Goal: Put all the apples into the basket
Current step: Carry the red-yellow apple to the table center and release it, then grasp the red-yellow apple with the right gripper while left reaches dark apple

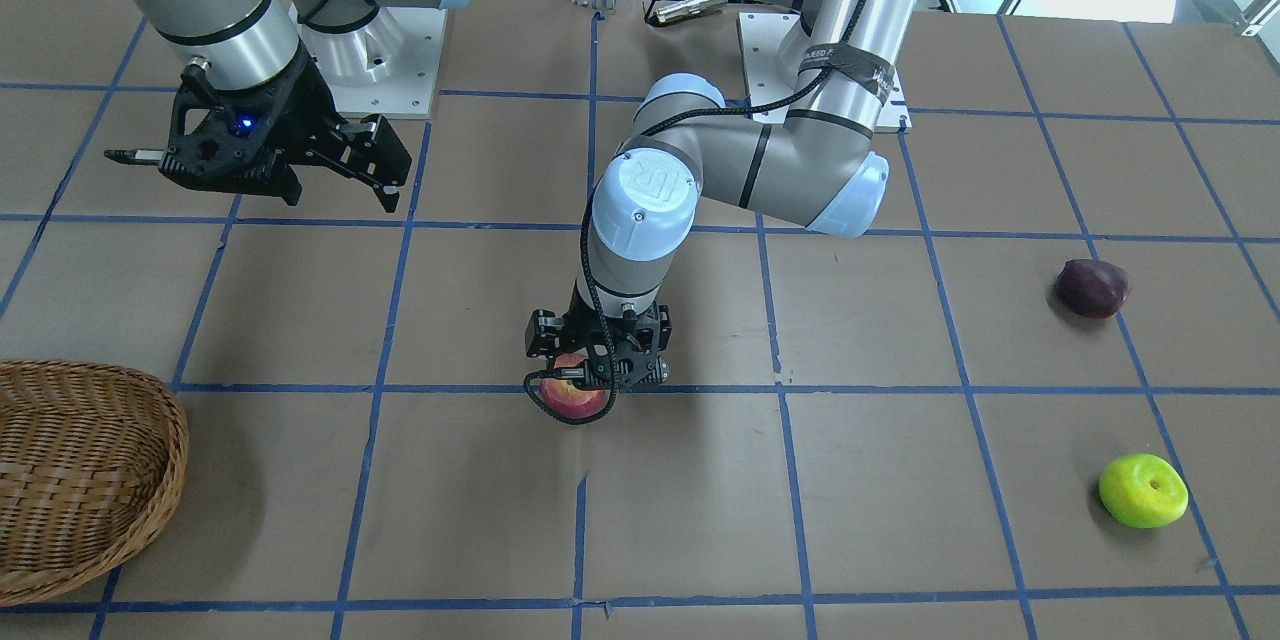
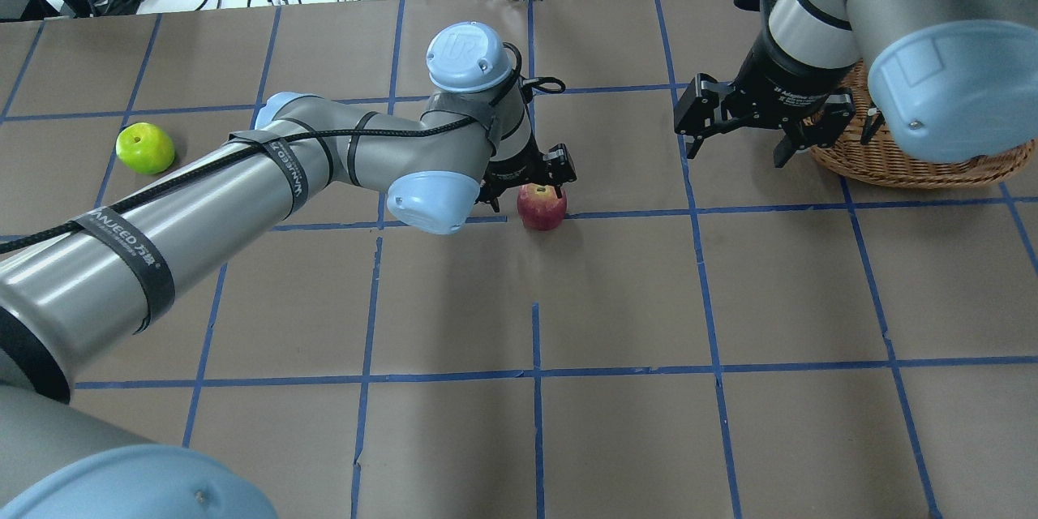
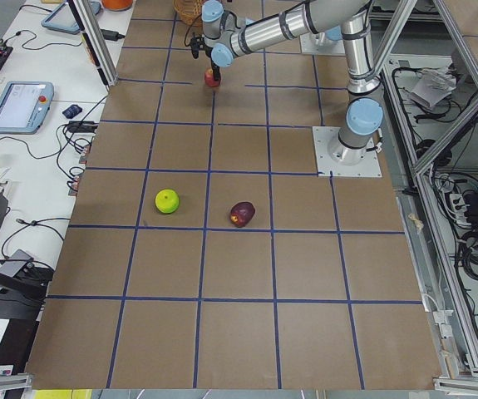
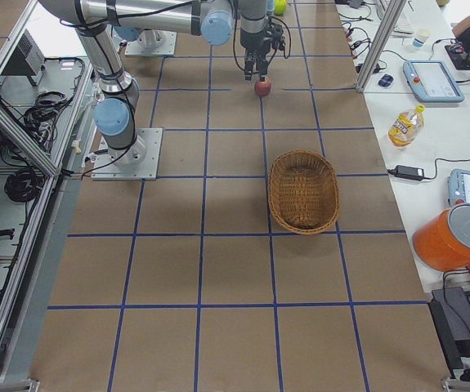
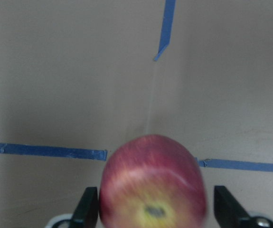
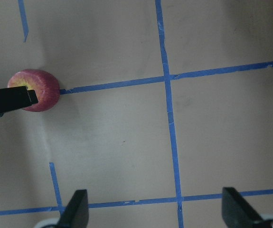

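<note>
A: Where the left end effector [image 2: 525,178] hangs over the bench [image 1: 900,520], what's between its fingers [image 5: 88,209]?

B: The red apple [image 5: 153,190], resting on a blue tape line. The fingers are spread to either side of it. One seems to touch the skin, though the wrist view is blurred; the other stands clear.

A: And the right end effector [image 2: 738,147]?

B: Raised, its fingers wide apart, gripping nothing. The basket [image 2: 916,170] sits near it, just beyond and a little to its right.

A: The other apples?

B: The purple apple [image 1: 1093,287] and the green apple [image 1: 1142,490] lie on the bench well off to the left end effector's left, apart from each other.
</note>
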